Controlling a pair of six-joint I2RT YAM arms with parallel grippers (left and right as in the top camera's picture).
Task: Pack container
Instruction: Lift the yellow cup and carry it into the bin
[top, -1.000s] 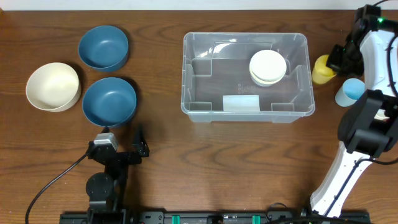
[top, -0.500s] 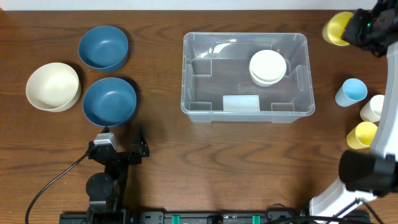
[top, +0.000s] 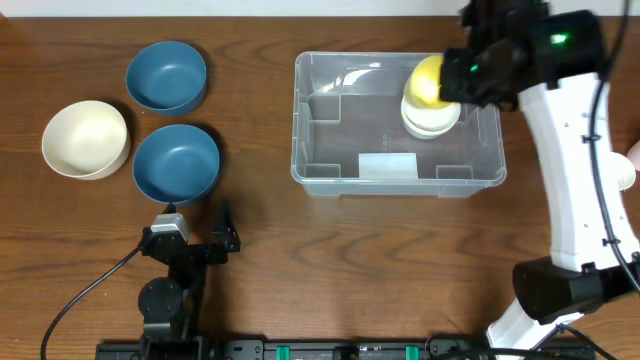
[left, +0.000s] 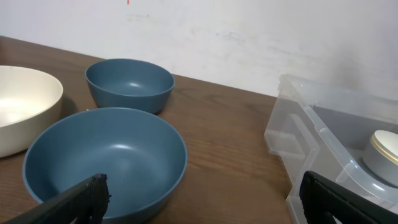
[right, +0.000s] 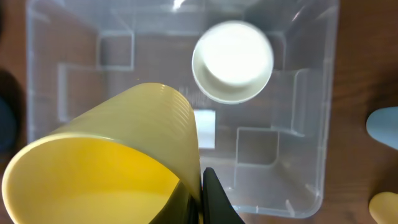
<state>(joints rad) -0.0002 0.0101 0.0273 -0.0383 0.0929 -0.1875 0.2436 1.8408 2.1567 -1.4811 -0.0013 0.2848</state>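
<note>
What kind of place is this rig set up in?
Probably a robot lab bench rather than a kitchen: a bare wooden table, a plain white wall behind it, and staged props, namely bowls beside a clear bin.

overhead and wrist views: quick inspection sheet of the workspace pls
surface: brown wooden table, no spills seen
job's things: clear container holds a white cup; yellow cup held above it
clutter: far blue bowl, near blue bowl and cream bowl left of the container; blue cup beside it
grippers: right gripper jaws shut on the yellow cup's rim; left gripper jaws open, empty
cables: black cable trails from the left arm
surroundings: white wall behind the table
</note>
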